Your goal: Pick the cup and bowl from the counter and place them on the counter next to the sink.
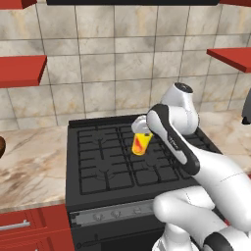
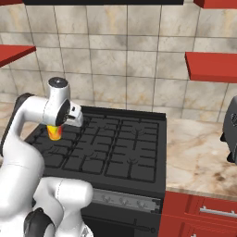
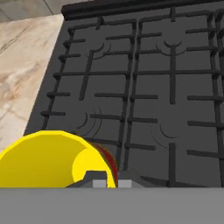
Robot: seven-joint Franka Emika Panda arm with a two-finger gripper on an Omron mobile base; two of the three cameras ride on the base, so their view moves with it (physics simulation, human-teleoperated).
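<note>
Gripper: jaws closed on the cup's rim; held aloft
Cup: yellow, red-marked; hangs above the stove
Bowl: on the counter, far left

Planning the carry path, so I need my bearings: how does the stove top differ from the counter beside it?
The stove top is black; the counter is beige-and-brown marbled stone. The stove top carries raised grates and burners, while the counter is smooth and flat. The yellow cup, held in the shut pincer, hangs above the stove top, not above the counter. Both sit at about the same height along the tiled wall.
</note>
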